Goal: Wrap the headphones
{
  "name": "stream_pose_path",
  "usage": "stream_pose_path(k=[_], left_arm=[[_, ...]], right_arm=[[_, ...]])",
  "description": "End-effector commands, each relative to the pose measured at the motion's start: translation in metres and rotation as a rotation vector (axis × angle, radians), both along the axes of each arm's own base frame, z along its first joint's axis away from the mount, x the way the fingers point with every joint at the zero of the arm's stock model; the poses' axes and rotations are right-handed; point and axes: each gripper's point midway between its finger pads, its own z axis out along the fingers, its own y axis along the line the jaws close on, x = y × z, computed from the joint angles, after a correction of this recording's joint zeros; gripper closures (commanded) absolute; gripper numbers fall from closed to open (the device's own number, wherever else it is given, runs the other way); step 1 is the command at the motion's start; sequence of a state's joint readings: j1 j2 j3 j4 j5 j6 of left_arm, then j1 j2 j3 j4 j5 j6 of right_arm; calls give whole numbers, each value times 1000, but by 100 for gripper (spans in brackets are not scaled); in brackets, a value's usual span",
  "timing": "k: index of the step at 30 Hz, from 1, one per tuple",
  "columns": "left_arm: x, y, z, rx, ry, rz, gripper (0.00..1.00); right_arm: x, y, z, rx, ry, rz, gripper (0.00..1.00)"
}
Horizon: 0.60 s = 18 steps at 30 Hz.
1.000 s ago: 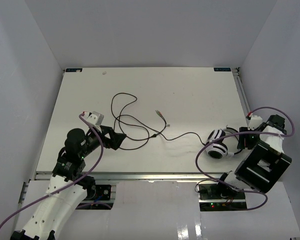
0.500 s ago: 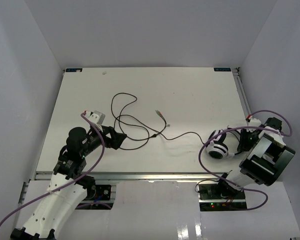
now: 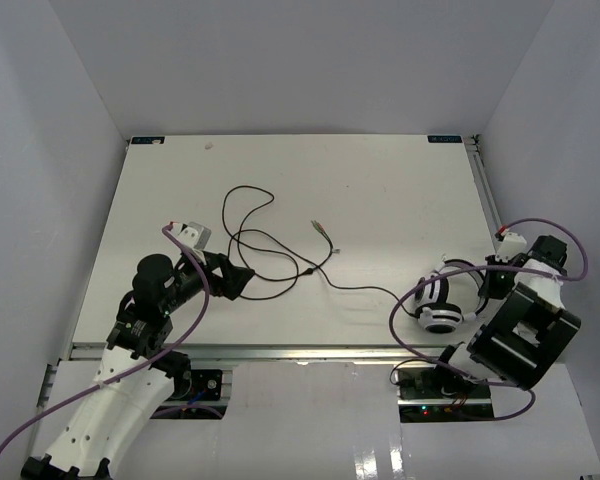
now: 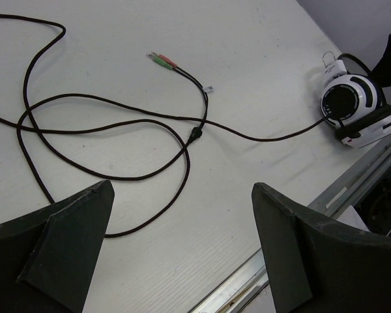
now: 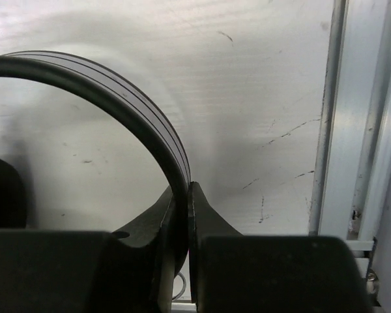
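Observation:
The headphones rest at the table's near right, their striped white-and-black earcups facing left. My right gripper is shut on their thin dark headband, which arcs up and to the left from between the jaws. Their long black cable trails left in loose loops across the middle of the table and ends in a small plug. My left gripper hovers open over the near loop of cable, with nothing between its fingers.
The table's metal front rail runs along the near edge, and a side rail runs close to the right of the right gripper. Purple arm cables loop beside the headphones. White walls enclose the table.
My right gripper has closed onto the headband and the headphones have shifted slightly toward the near edge. The left arm has stayed put.

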<state>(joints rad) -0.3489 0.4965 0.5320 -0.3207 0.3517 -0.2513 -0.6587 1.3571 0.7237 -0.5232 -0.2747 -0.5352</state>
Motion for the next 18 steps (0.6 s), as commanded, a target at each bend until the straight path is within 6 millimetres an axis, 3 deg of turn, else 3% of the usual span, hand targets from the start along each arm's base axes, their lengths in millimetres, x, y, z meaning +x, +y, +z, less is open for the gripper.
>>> stream_pose_path(k=[1, 4, 8, 14, 18], left_arm=[[-8, -12, 5, -18, -22, -91, 2], [-13, -19, 7, -35, -23, -139, 2], [-15, -26, 9, -54, -24, -188, 2], [-19, -36, 18, -88, -55, -256, 2], [-24, -43, 32, -109, -150, -318, 2]], right_arm=[[24, 15, 63, 17, -172, 34, 92], [45, 30, 113, 7, -289, 54, 92], [71, 76, 154, 3, -391, 149, 92], [104, 141, 206, 27, -508, 276, 92], [126, 160, 236, -38, -574, 360, 92]])
